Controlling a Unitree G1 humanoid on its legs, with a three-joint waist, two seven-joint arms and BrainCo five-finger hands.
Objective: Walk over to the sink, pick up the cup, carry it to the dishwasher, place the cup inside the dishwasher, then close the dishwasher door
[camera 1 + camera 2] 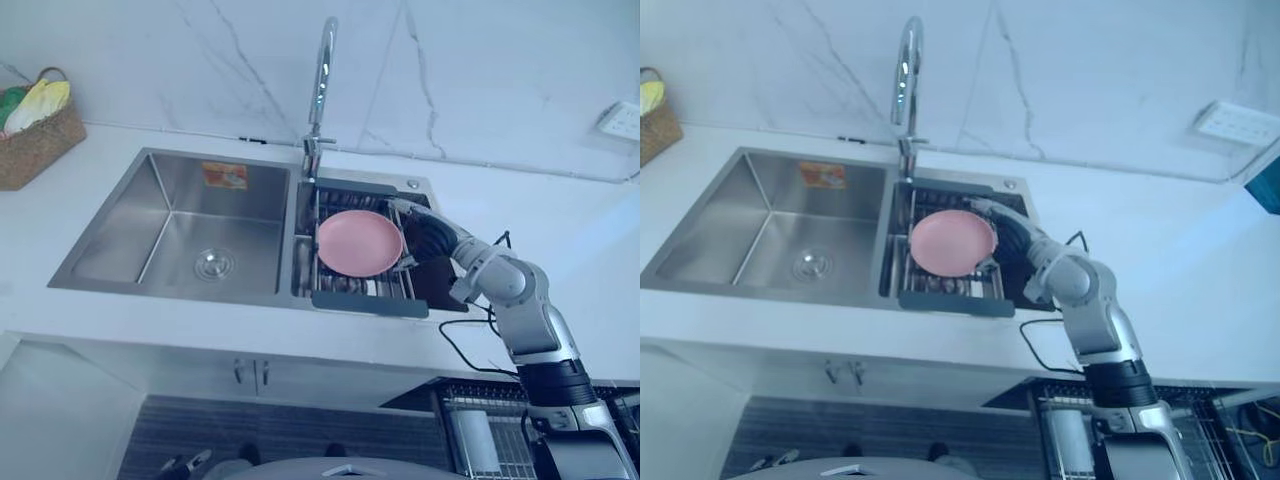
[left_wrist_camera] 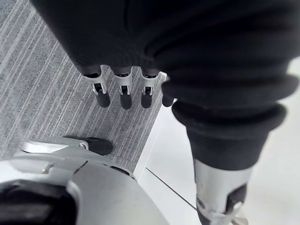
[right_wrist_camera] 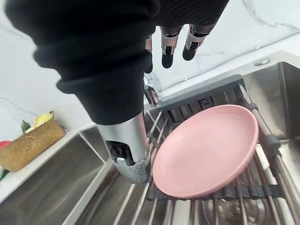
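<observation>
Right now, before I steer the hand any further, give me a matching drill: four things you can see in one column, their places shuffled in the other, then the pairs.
Things:
1. pink plate
2. wicker basket
3. right hand
4. left hand

Places:
A. at the far left of the counter, against the wall
B. on the dish rack in the right basin of the sink
C. hanging above the grey striped floor
D. over the right basin, by the plate's right edge

Pairs: 1-B, 2-A, 3-D, 4-C
</observation>
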